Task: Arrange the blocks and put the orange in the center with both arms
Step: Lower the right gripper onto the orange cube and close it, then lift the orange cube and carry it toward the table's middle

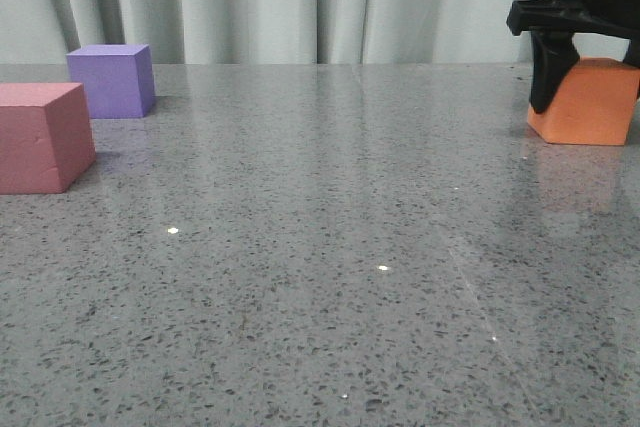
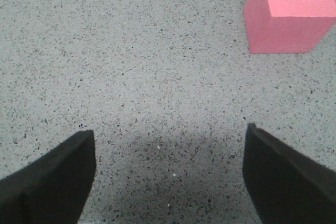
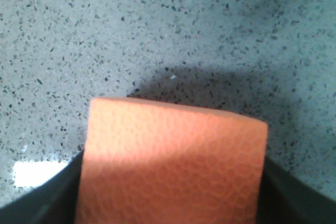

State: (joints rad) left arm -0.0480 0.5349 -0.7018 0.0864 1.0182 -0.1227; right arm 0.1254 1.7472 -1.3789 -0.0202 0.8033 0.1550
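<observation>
Right wrist view: right fingers [image 3: 47,195] pinch the orange cube [image 3: 170,166] for transfer; left wrist view: left fingers [image 2: 50,179] spread, empty, near the pink cube [image 2: 289,11].

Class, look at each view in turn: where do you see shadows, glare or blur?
Front view: the table shines, with small bright glints and a faint reflection under the orange cube. Left wrist view: a soft dark shadow lies between the open left gripper fingers. Right wrist view: the orange cube is close and slightly blurred, its shadow behind it.
</observation>
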